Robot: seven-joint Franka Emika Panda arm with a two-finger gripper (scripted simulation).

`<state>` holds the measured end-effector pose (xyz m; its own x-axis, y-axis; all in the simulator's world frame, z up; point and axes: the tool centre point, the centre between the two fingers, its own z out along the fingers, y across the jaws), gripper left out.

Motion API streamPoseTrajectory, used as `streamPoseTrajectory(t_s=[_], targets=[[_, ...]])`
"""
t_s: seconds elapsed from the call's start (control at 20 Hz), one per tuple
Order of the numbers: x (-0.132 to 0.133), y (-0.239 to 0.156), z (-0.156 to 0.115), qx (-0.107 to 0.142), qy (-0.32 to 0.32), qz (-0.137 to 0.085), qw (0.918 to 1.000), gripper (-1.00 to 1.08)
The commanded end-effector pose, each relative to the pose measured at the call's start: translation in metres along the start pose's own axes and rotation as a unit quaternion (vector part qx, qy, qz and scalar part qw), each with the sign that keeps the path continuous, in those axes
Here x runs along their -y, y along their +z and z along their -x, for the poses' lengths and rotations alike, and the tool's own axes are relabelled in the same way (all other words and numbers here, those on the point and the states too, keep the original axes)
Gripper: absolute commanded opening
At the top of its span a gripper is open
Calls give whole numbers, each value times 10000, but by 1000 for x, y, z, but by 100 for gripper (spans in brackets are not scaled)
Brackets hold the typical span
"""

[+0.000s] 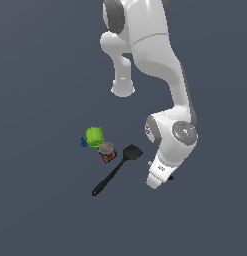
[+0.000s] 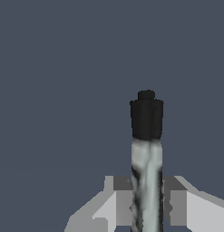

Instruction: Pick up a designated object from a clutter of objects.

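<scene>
The designated object, a thin marker-like stick (image 2: pixel 147 154) with a white-grey body and a black end, stands between my fingers in the wrist view. My gripper (image 2: pixel 147 201) is shut on its body, with a finger (image 2: pixel 124 204) pressed on each side. In the exterior view the gripper (image 1: pixel 167 179) is low over the floor on the exterior view's right of the clutter. The hand hides the stick there, apart from a small dark tip (image 1: pixel 171 177).
The clutter lies to the exterior view's left of the gripper: a long black spatula (image 1: pixel 116 170), a printed can (image 1: pixel 107 151), a green cup (image 1: pixel 94 135) and a little blue piece (image 1: pixel 84 142). The robot's base (image 1: pixel 123 87) stands behind.
</scene>
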<state>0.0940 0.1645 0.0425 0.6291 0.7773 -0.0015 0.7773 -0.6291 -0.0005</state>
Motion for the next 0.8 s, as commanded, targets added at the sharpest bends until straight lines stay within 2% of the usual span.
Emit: streamPoseTrajectory(t_s=[0.0,0.75], targets=[[-3,-14,11,-3,2,6,10000,-100],[-26,-135,110,-1,2,8,10000,-100]])
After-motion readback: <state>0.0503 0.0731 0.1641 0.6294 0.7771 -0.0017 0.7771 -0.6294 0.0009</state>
